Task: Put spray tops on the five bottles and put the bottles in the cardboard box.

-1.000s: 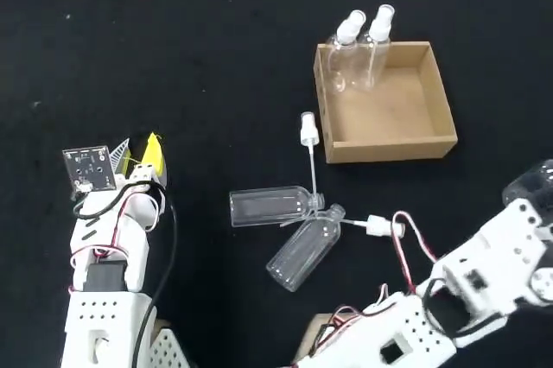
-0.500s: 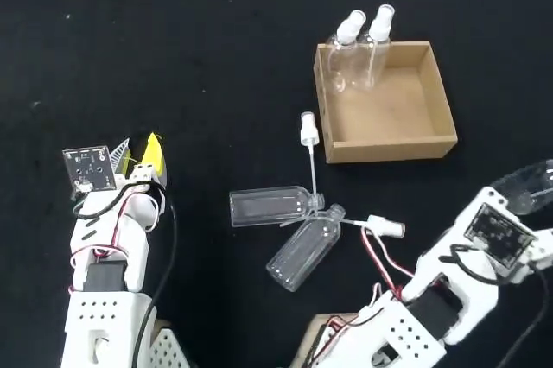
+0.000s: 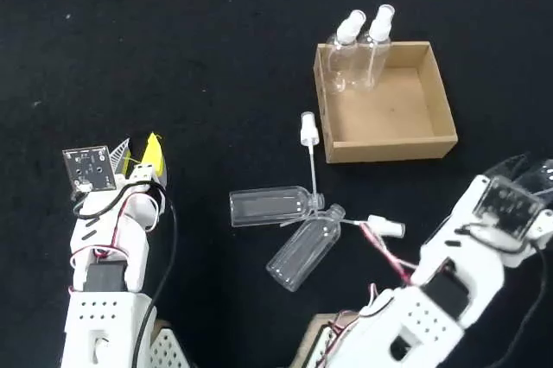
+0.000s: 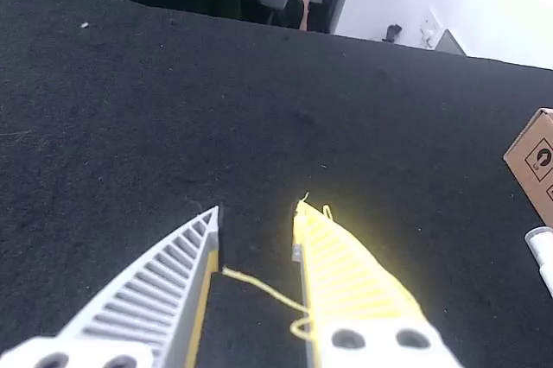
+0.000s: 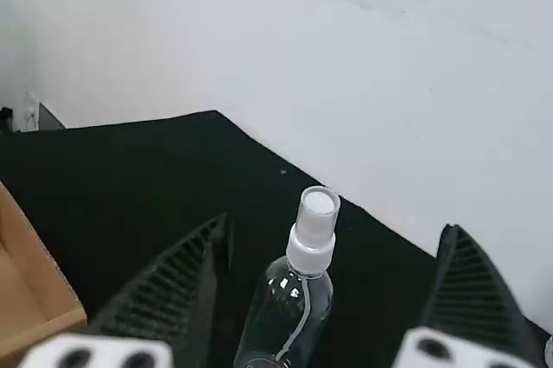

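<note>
A clear plastic bottle with a white spray top (image 5: 298, 299) sits between the two black fingers of the right claw (image 5: 335, 226). That claw is wide open. Its fingers are on each side of the bottle and do not touch it.

The brown cardboard box (image 3: 389, 150) sits on the far right part of the black table (image 3: 173, 57). Inside it, one clear topped bottle (image 3: 344, 61) and a second clear topped bottle (image 3: 378, 50) lean side by side in the far left corner. Their white tops stick out over the box wall.

In front of the box, a clear bottle with no top (image 3: 270, 206) lies on its side. Another clear bare bottle (image 3: 302, 253) lies slanted just beside it, and their necks come close together. A loose white spray top with a long thin tube (image 3: 308, 130) lies near the box's front left corner, and its tube points down to the two necks. A second loose white spray top (image 3: 386, 227) lies just to the right of those necks.

The left claw (image 4: 257, 209) has one white finger and one yellow finger. It is partly open and holds nothing. It is over the bare table, well apart from the bottles.
</note>
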You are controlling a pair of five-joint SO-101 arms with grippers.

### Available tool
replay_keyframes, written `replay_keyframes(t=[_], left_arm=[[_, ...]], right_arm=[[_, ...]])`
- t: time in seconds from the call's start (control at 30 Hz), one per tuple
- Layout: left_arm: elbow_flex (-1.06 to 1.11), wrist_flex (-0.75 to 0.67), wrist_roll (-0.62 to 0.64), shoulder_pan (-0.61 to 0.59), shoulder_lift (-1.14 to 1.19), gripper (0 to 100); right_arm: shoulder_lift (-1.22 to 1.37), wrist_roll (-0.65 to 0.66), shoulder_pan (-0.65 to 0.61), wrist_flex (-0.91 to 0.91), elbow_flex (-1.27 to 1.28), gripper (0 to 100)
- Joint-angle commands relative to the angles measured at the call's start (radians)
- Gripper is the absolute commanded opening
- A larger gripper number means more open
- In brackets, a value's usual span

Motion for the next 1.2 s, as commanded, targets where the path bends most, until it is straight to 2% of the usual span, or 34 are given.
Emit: replay_keyframes(t=[0.0, 0.23, 0.53, 0.87, 1.0, 1.17], left_arm=[[0.024, 0.0, 0.006, -0.002, -0.005, 14], [0.024, 0.0, 0.006, -0.001, -0.006, 14], [0.024, 0.0, 0.006, -0.004, -0.005, 14], [0.024, 0.0, 0.006, -0.002, -0.006, 14], [0.024, -0.002, 0.006, -0.002, -0.005, 14], [0.024, -0.003, 0.006, -0.002, -0.003, 14]], right_arm=[[0.219, 0.008, 0.006, -0.038, -0.171, 32.8], [0.395, -0.002, 0.149, -0.146, -0.194, 32.8], [0.579, 0.068, 0.032, -0.288, -0.136, 32.8], [0.934, 0.049, 0.034, -0.542, -0.216, 32.9], [1.024, 0.048, 0.034, -0.669, -0.209, 32.9], [1.086, 0.048, 0.034, -0.729, -0.239, 32.9]])
